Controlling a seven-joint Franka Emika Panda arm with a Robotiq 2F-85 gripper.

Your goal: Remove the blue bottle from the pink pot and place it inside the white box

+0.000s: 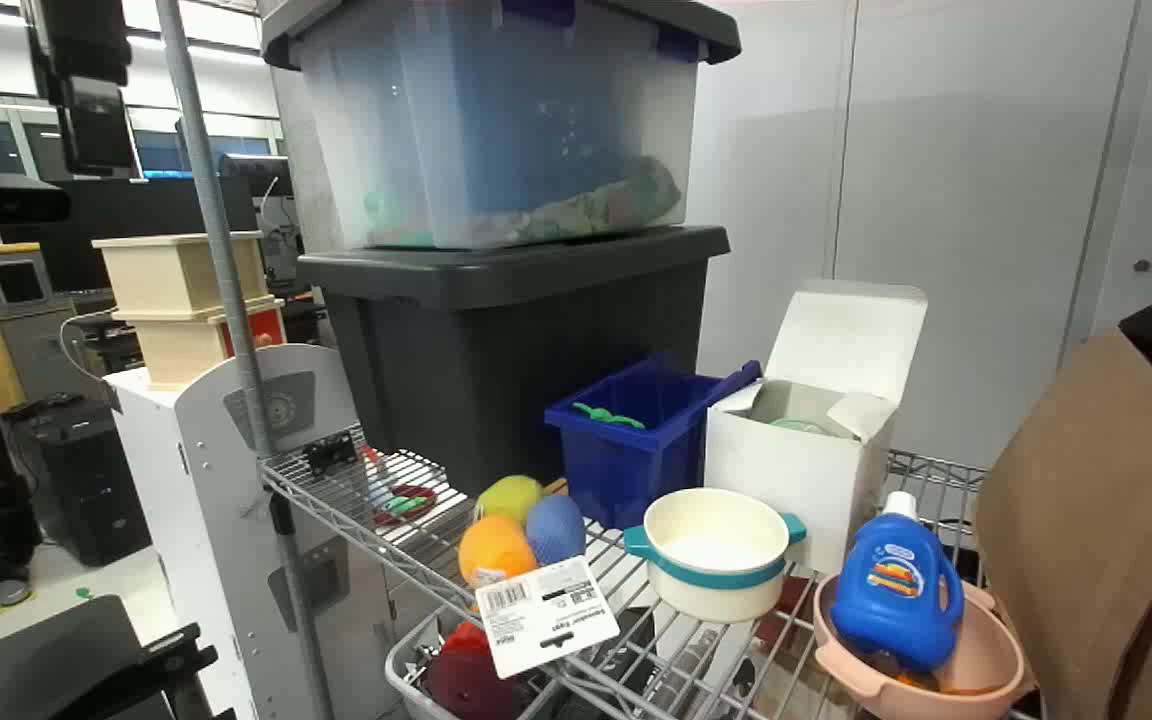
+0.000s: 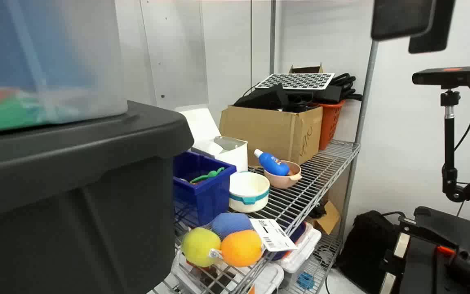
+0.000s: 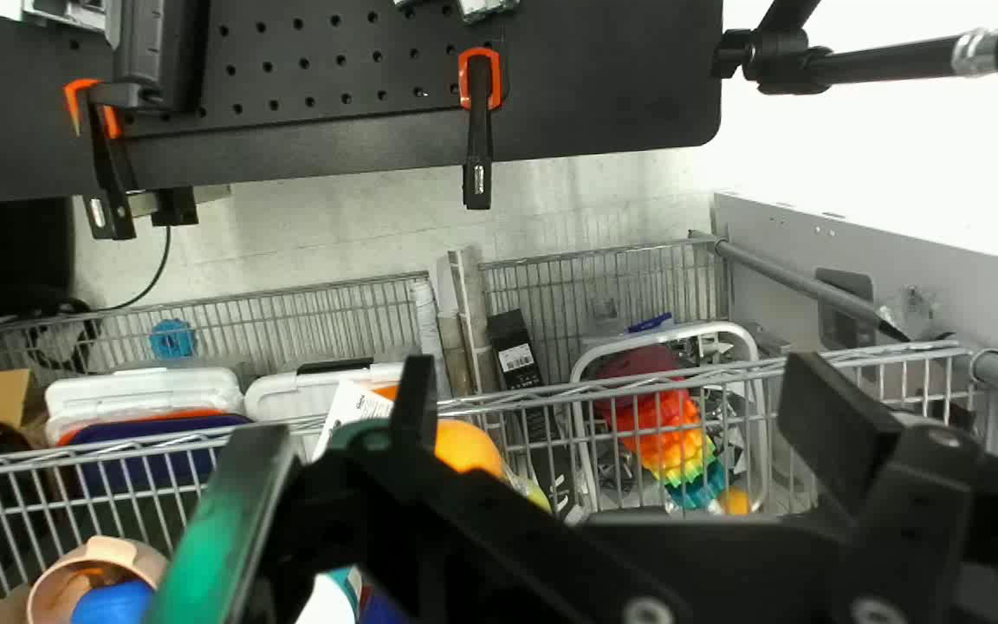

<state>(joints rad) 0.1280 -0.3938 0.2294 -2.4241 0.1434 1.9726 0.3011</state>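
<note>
The empty, wide-spread black gripper (image 3: pixel 616 403) could, grasping too low, drag the round salmon-pink pot (image 3: pixel 122 551), at its eight o'clock in the wrist view, along with the squat blue plastic bottle (image 3: pixel 113 604) inside.

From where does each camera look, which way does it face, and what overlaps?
Wrist view: above the wire shelf, looking down past its edge; open gripper in the lower half.
In an exterior view: near the pink pot, facing the charcoal tote; black shape upper left, perhaps the robot's.
In an exterior view: beside that tote, facing the cardboard box; dark slab upper right, perhaps likewise.
Both exterior views share white box and blue bottle.
</note>
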